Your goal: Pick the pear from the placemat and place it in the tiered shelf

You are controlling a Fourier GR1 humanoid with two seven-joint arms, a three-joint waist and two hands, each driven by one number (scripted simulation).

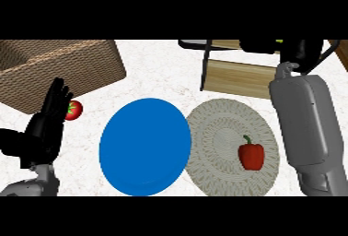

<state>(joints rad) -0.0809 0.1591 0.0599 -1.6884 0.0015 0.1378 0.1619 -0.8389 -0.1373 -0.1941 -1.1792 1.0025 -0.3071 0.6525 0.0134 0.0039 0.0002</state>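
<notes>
My right forearm reaches up the right side to the tiered shelf (234,77), a black frame with wooden boards at the top right. Over the shelf's upper board my right hand (302,49) is curled, partly cut off by the view's top edge. A sliver of yellow-green pear (279,41) shows at its fingers; the rest is hidden. The round woven placemat (217,120) lies below the shelf. It carries only a red bell pepper (252,156). My left hand (46,123) rests open at the left edge, fingers up.
A blue plate (145,146) lies just left of the placemat. A tomato (74,109) sits beside my left hand's fingers. A large wicker basket (58,69) fills the top left corner.
</notes>
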